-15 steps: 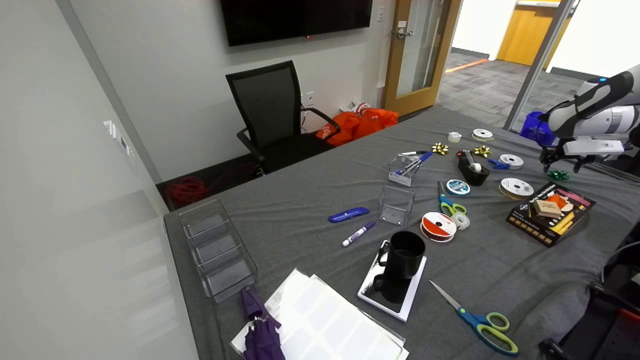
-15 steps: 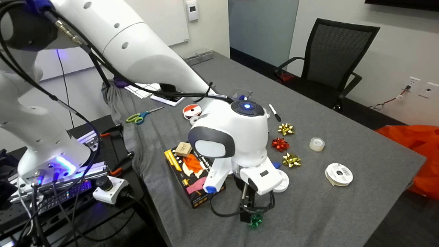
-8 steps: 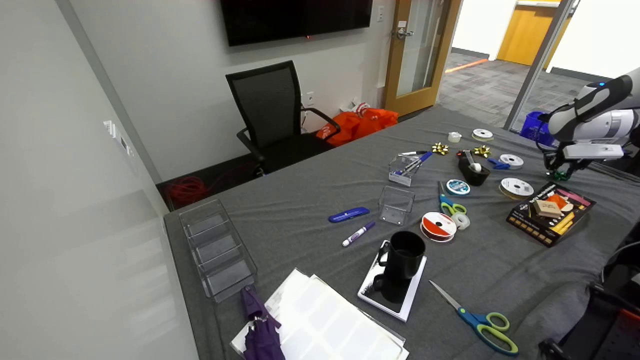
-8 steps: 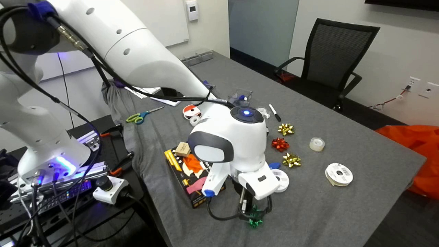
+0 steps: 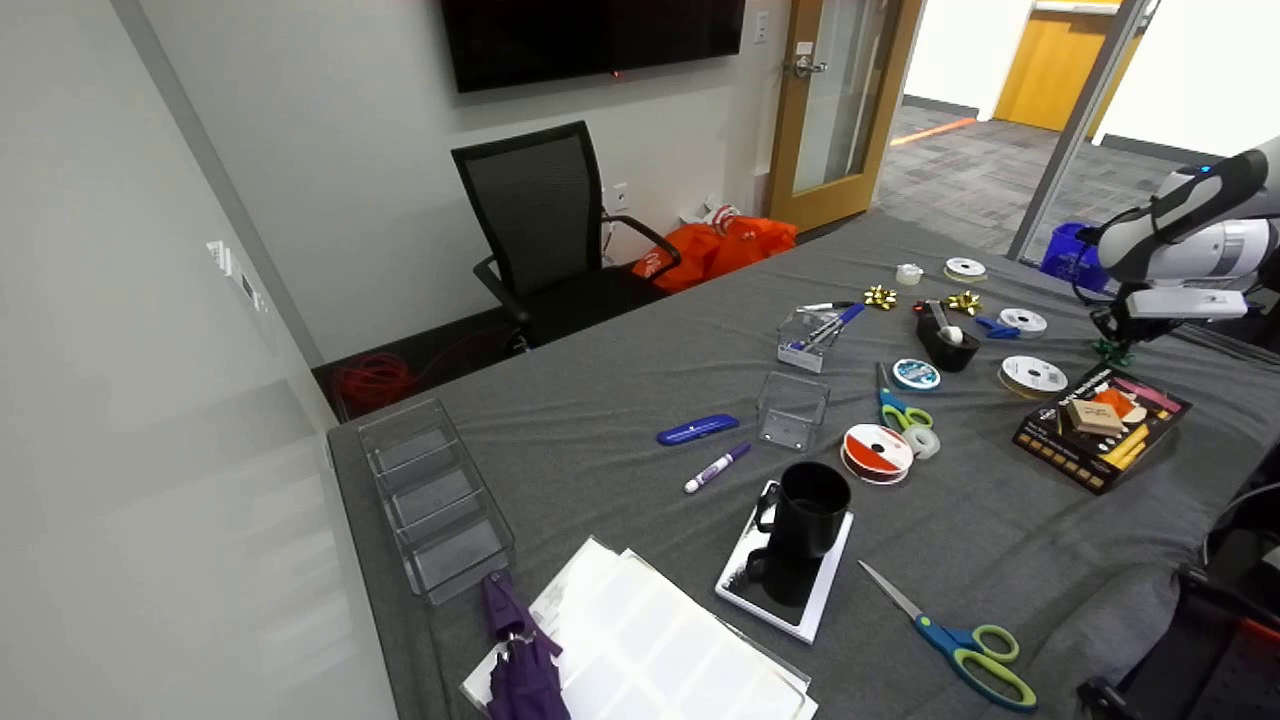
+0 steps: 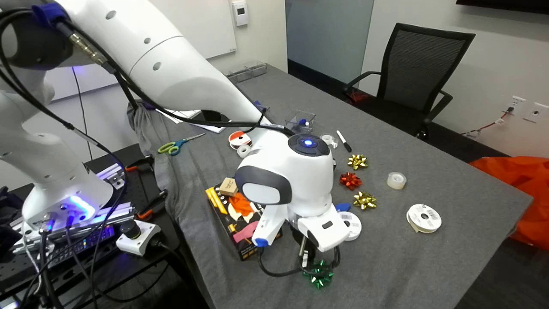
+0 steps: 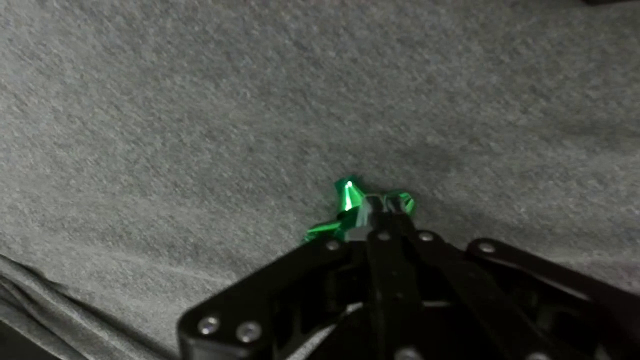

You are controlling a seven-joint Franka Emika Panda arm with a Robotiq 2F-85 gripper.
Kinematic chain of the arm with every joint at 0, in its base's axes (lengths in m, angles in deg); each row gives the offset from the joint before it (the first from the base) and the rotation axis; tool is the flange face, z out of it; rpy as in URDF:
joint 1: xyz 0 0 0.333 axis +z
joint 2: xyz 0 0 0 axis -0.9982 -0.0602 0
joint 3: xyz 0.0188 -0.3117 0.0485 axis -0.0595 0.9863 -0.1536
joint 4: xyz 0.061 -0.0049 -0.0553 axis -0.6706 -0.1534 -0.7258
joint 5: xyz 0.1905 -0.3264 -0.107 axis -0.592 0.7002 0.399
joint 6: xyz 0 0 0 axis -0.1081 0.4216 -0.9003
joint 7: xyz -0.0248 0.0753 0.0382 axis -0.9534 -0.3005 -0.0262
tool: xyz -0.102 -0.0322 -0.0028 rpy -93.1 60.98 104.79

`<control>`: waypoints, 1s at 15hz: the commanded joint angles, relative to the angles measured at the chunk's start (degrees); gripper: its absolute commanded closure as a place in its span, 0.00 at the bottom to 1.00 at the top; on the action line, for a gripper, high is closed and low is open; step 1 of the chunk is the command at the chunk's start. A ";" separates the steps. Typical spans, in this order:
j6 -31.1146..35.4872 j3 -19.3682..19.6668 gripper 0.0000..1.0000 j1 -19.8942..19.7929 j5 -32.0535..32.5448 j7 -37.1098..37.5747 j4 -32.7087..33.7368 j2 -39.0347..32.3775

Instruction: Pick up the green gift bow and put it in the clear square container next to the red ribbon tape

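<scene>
Grey cloth-covered table (image 5: pixel 620 510), with a black chair (image 5: pixel 530 215) and a wood-framed door (image 5: pixel 830 100) on the far side. You had the gripper (image 7: pixel 385 202) low at the far right end of the table in an exterior view, pointing down. Jaws were narrow, tips almost together, with the green gift bow (image 7: pixel 350 197) pinched between them; in the wrist view green loops stuck out on both sides of the tips. Couldn't tell whether the bow touched the table. In an exterior view it was near the far edge of a black box (image 5: pixel 1060 445) with a wooden block (image 5: pixel 1095 416) on top.

Your clear square container (image 5: pixel 793 412) sat mid-table, well apart from the bow. Red ribbon tape (image 5: pixel 877 453) lay just to its right, slightly nearer. Blue case (image 5: pixel 698 430) and purple marker (image 5: pixel 717 468) were to the container's left; a clear pen box (image 5: pixel 800 358) with pens (image 5: pixel 848 315) stood just beyond it. You also had a black mug (image 5: pixel 812 500) nearer, green-handled scissors (image 5: pixel 940 636) at near right, and a divided clear tray (image 5: pixel 435 495) at left. In an exterior view a red bow (image 6: pixel 351 180) lay between two gold bows (image 6: pixel 364 200).
</scene>
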 commanded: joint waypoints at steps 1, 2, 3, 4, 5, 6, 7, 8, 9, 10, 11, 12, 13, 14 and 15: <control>-2.94 -1.67 1.00 -1.68 -1.77 -2.23 -0.05 2.23; -3.60 -1.78 1.00 -1.71 -2.04 -2.25 -0.15 2.80; -4.99 -1.97 1.00 -1.71 -2.52 -2.18 -0.34 3.80; -5.86 -2.07 1.00 -1.69 -2.96 -2.07 -0.35 4.40; -7.21 -2.13 1.00 -1.50 -3.38 -1.82 -0.56 5.49; -8.46 -2.17 1.00 -1.34 -3.85 -1.59 -0.60 6.28; -9.70 -2.19 1.00 -1.03 -4.24 -1.24 -0.76 7.26; -10.70 -2.12 1.00 -0.59 -4.54 -0.81 -1.00 8.19; -11.70 -1.83 1.00 0.48 -4.56 0.41 -1.73 9.50; -12.31 -1.64 1.00 1.33 -4.51 1.30 -2.44 10.69; -12.57 -1.11 1.00 2.93 -3.91 2.88 -3.59 11.97; -13.03 -0.94 1.00 4.16 -3.79 4.19 -4.47 13.11; -13.22 -0.61 1.00 5.94 -3.53 6.18 -5.73 14.40; -13.71 -0.58 1.00 7.42 -3.73 7.77 -6.78 15.51; -13.61 -0.57 1.00 8.71 -3.92 8.78 -7.84 16.45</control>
